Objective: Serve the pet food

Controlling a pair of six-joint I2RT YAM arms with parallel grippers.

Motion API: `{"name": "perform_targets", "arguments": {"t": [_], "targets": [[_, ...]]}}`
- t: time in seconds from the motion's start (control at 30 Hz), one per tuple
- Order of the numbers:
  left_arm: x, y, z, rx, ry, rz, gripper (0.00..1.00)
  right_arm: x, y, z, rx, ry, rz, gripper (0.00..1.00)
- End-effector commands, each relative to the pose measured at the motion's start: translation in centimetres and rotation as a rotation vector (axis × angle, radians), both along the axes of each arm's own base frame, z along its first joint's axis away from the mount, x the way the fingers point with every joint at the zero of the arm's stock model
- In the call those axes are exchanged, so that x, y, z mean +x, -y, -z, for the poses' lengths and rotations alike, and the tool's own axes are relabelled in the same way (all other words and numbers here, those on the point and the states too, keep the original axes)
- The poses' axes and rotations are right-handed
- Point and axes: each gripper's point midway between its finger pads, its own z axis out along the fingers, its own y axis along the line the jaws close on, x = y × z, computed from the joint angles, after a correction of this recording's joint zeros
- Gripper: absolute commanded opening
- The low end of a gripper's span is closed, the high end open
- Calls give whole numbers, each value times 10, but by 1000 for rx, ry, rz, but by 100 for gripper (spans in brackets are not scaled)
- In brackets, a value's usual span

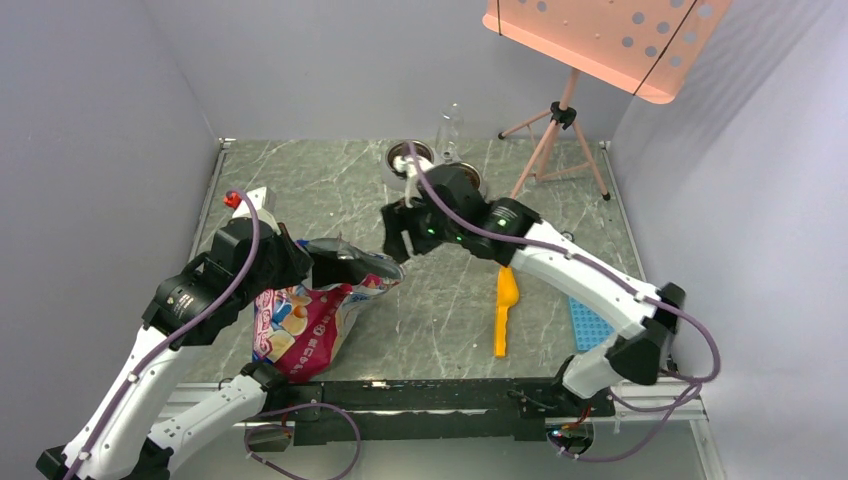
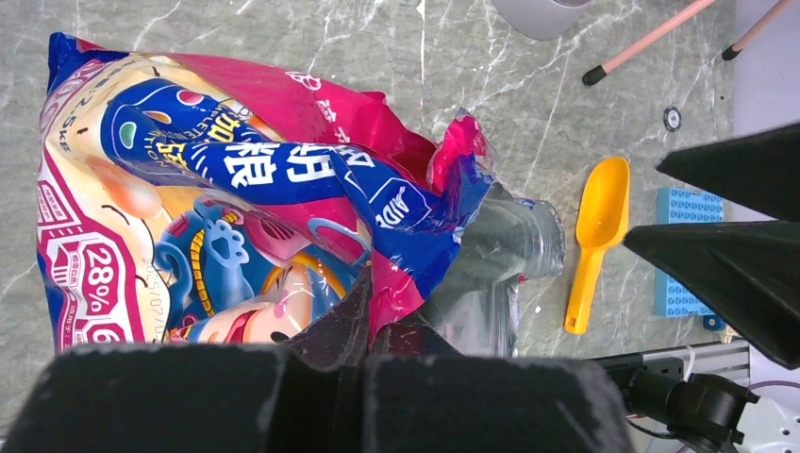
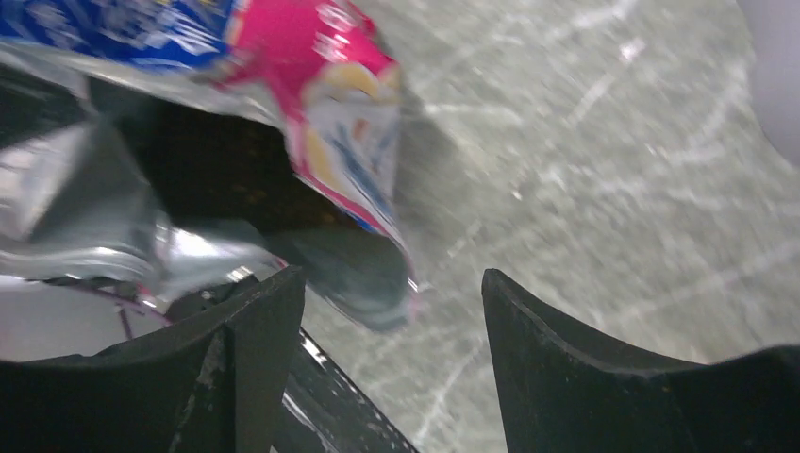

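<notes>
The printed pink-and-blue bag (image 1: 305, 330) stands on the table with its silver-lined mouth (image 1: 362, 265) facing up. My left gripper (image 2: 370, 316) is shut on a fold of the bag (image 2: 236, 189) beside that mouth. My right gripper (image 1: 397, 243) hovers just right of the mouth, open, with nothing between its fingers (image 3: 255, 321). In the right wrist view the bag's rim (image 3: 330, 142) hangs just ahead of the right gripper (image 3: 387, 283), and the inside is dark and blurred. The pet food is hidden inside the bag. A yellow scoop (image 1: 505, 310) lies on the table, right of the bag.
Two metal bowls (image 1: 412, 154) (image 1: 468, 178) and a clear bottle (image 1: 450, 128) stand at the back, partly behind the right arm. A pink tripod (image 1: 560, 130) stands at the back right. A blue studded plate (image 1: 590, 322) lies near the right arm's base.
</notes>
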Motion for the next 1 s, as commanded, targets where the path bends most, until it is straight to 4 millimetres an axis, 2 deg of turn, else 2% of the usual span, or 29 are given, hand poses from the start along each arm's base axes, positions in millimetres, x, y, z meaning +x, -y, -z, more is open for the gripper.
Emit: {"name": "perform_targets", "arguments": {"t": [0.0, 0.07, 0.13, 0.27, 0.33, 0.43, 0.5, 0.53, 0.63, 0.77, 0.97], "targets": [[2, -5, -8, 5, 20, -27, 0, 0, -61, -4, 24, 37, -229, 72], [0, -6, -9, 3, 21, -30, 0, 2, -83, 10, -19, 26, -261, 71], [-1, -8, -10, 6, 25, -31, 0, 4, -102, 13, -31, 27, -281, 70], [-3, -10, -11, 0, 27, -38, 0, 17, -120, 33, -52, -8, -246, 64], [-4, -10, -13, -5, 33, -39, 0, 20, -125, 36, -55, -22, -234, 52], [-4, -9, -16, -11, 46, -33, 0, 23, -125, 29, -41, -22, -207, 21], [-3, -8, -18, -12, 53, -23, 0, 24, -119, 18, -11, -26, -176, 3], [-2, -6, -19, -14, 56, -15, 0, 23, -114, 10, 15, -31, -160, 0], [2, 2, -22, -20, 58, 20, 0, 26, -93, -15, 93, -67, -75, 0], [10, 23, -30, -50, 56, 95, 0, 35, -59, -63, 227, -66, 77, 0], [32, 74, -60, -143, 97, 280, 0, 69, -15, -119, 367, -37, 346, 0]]}}
